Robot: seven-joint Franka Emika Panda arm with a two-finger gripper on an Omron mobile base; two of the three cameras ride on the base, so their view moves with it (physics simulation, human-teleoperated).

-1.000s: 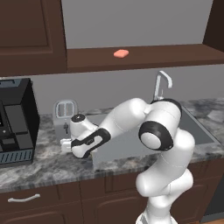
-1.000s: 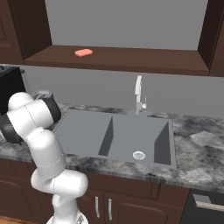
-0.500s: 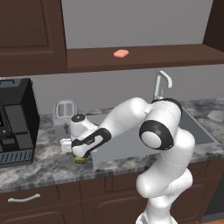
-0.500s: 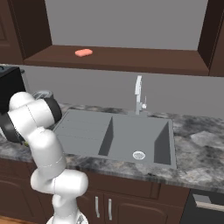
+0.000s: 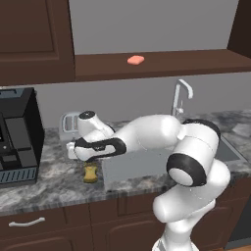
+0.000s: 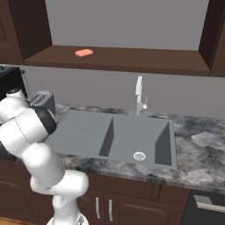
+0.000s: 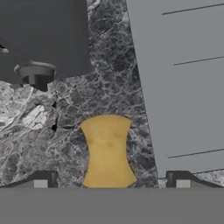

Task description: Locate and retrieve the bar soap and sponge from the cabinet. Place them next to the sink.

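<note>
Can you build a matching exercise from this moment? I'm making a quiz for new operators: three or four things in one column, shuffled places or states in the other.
Things:
1. small flat salmon-pink bar soap
2. chunky yellow sponge
3. large grey rectangular sink
4. two-finger claw

Places or states:
A. set into the marble counter, faucet behind it
B. open, one finger tip on each side of the yellow block
C. on the dark brown wooden cabinet shelf
D. on the counter just beside the ribbed grey panel

Pairs: 1-C, 2-D, 3-A, 4-B
</note>
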